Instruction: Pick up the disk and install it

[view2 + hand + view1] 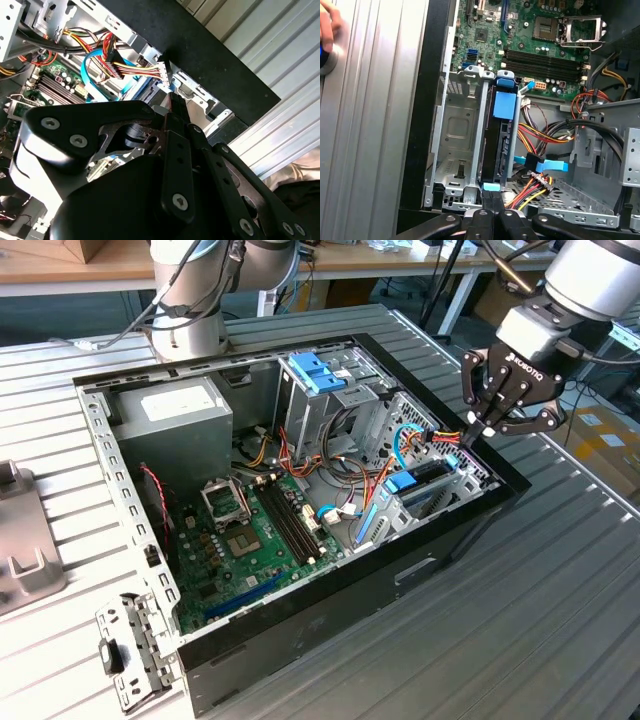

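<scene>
The disk (499, 142), dark with a bright blue carrier and tab, stands on edge in a metal cage (455, 145) inside the open computer case. In the exterior view the disk (415, 483) is by the case wall (500, 505) on the exterior view's right. My gripper (476, 430) hangs over that wall, shut, with nothing between its fingers. In the first wrist view the gripper (492, 196) has its closed tips at the blue end of the carrier. The second wrist view shows the gripper (171, 99) beside a bundle of coloured wires (135, 70).
The case holds a green motherboard (250, 530), a grey power supply (175, 410), another blue-fronted bay (315, 370) and loose cables (540, 175). A metal bracket (130, 650) lies on the slatted table (540, 620). A person's hand (327, 22) rests at the table's edge.
</scene>
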Controlling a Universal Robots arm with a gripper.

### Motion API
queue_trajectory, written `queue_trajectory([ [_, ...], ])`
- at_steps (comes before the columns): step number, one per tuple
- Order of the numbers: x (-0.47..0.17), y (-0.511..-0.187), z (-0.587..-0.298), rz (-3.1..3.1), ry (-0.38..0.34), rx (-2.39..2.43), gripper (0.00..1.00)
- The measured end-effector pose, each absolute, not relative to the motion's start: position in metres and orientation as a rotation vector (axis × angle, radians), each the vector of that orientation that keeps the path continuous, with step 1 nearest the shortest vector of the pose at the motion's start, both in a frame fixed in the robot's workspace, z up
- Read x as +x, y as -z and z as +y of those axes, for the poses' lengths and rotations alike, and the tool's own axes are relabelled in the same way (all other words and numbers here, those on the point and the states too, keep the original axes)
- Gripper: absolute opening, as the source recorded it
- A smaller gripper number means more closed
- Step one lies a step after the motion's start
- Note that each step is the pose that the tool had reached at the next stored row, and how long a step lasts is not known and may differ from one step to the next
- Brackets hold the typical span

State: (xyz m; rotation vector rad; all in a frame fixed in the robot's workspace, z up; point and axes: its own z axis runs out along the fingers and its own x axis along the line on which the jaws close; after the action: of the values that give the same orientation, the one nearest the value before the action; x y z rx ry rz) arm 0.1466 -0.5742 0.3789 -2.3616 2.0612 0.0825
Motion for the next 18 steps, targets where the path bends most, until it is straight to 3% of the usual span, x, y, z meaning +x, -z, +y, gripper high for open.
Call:
queue_trajectory([
  [18,0.1466,-0.3789,-0.5742,1.854,-0.083,-2.533,0.11],
])
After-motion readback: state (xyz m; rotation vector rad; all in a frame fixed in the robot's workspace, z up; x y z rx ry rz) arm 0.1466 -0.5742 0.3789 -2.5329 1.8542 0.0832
